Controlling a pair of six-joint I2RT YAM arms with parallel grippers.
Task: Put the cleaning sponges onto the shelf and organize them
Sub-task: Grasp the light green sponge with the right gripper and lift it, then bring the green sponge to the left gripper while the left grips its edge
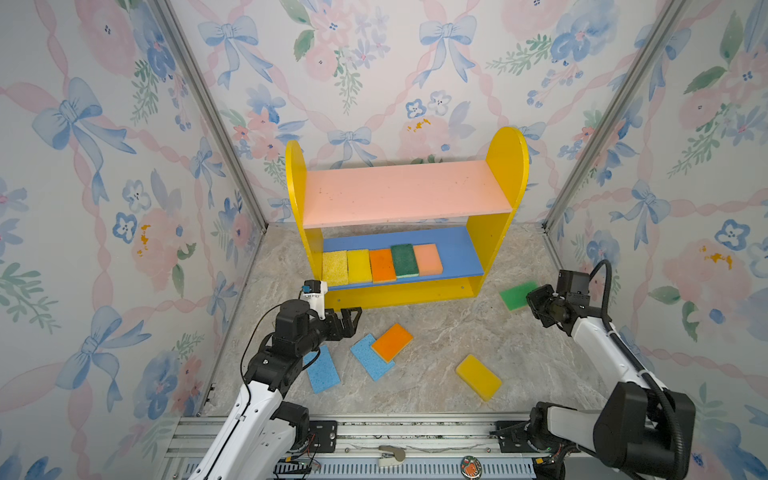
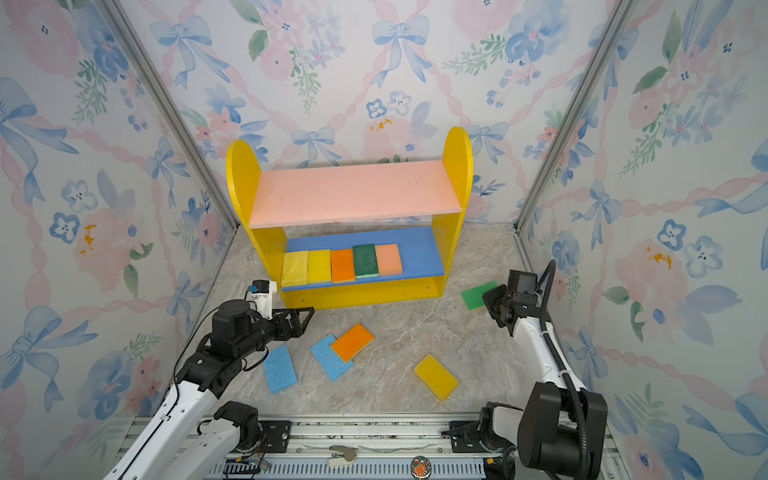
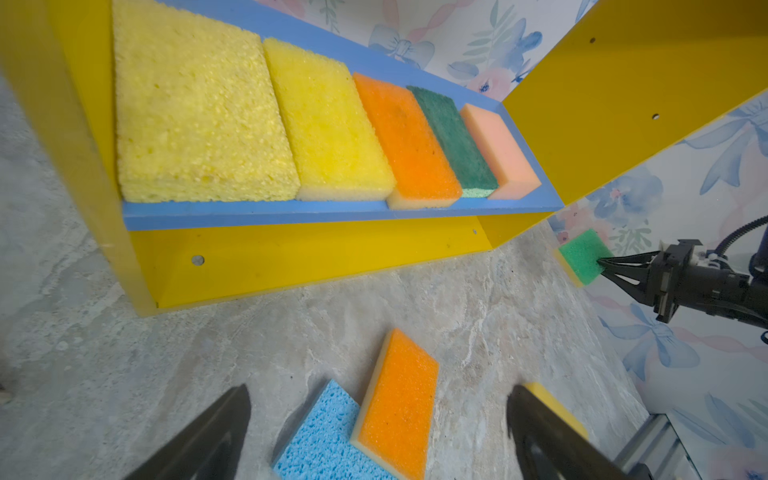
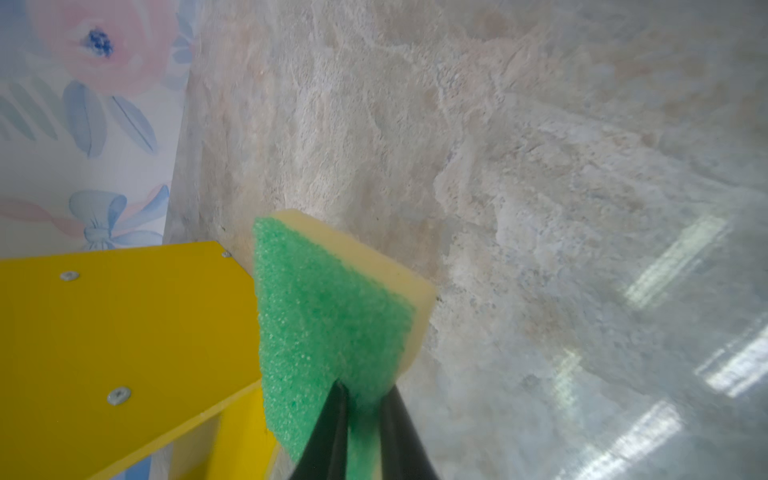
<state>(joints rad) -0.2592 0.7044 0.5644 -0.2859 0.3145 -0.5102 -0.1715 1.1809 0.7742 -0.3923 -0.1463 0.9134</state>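
Note:
The shelf (image 1: 505, 166) stands at the back, its pink upper board (image 1: 407, 193) bare. On its blue lower board (image 1: 457, 249) several sponges lie in a row: two yellow, orange, dark green, peach (image 1: 428, 259). My right gripper (image 4: 361, 386) is shut on one end of a green sponge (image 1: 515, 294) (image 4: 328, 316), low beside the shelf's right side panel. My left gripper (image 1: 351, 320) is open and holds nothing, in front of the shelf's left end. On the floor an orange sponge (image 1: 392, 341) overlaps a light blue one (image 1: 368, 365). A second light blue sponge (image 1: 323, 372) and a yellow one (image 1: 478, 376) also lie there.
Flowered walls close in the left, back and right sides, with metal posts (image 1: 208, 112) in the corners. An aluminium rail (image 1: 415, 432) carrying both arm bases runs along the front edge. The left arm partly covers the nearer light blue sponge.

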